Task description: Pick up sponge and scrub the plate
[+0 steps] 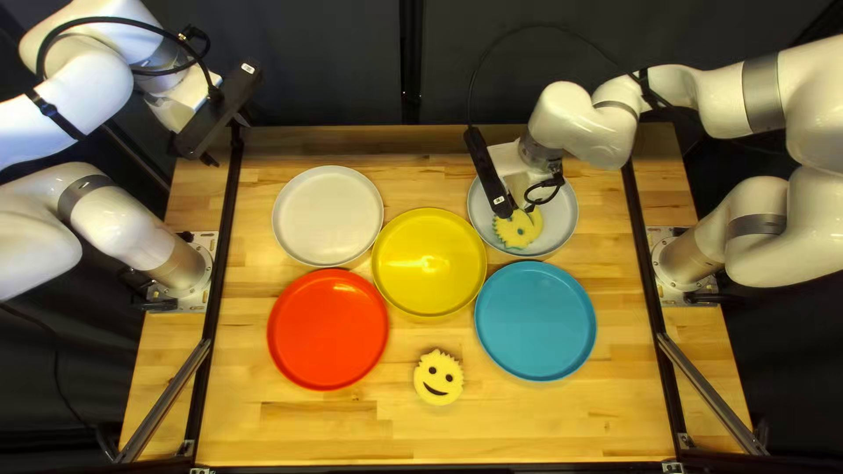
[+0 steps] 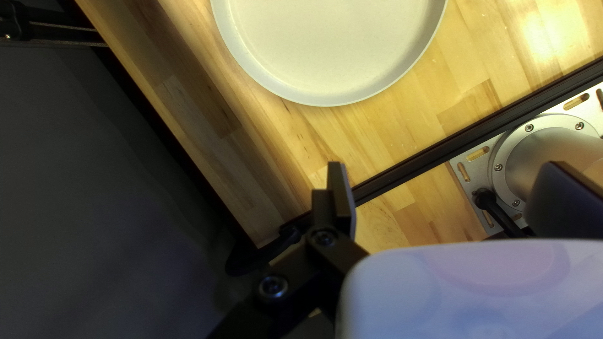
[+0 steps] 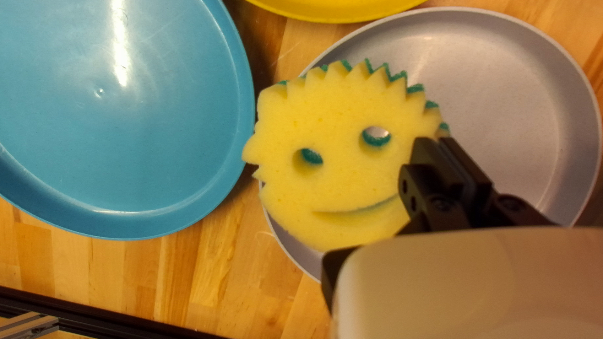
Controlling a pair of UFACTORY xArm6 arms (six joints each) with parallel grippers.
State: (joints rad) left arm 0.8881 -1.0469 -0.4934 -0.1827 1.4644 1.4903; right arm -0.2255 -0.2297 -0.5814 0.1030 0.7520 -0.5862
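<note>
Top left view alone shows a second sponge (image 1: 438, 377).

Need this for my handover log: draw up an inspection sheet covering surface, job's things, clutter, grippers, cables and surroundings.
Surface: wooden table; spills, nothing seen
Job's things: held sponge over grey plate; contact, cannot tell
Clutter: white plate, yellow plate, red plate, blue plate; loose sponge, face up, near the table's near edge
Left gripper: jaws open, holding nothing
Right gripper: jaws shut on the held sponge's edge
Cables: left arm's cable loops over its wrist; right arm's cable arches above its gripper; damage, nothing seen
Surroundings: dark curtain beyond the far edge; people, nothing seen
</note>
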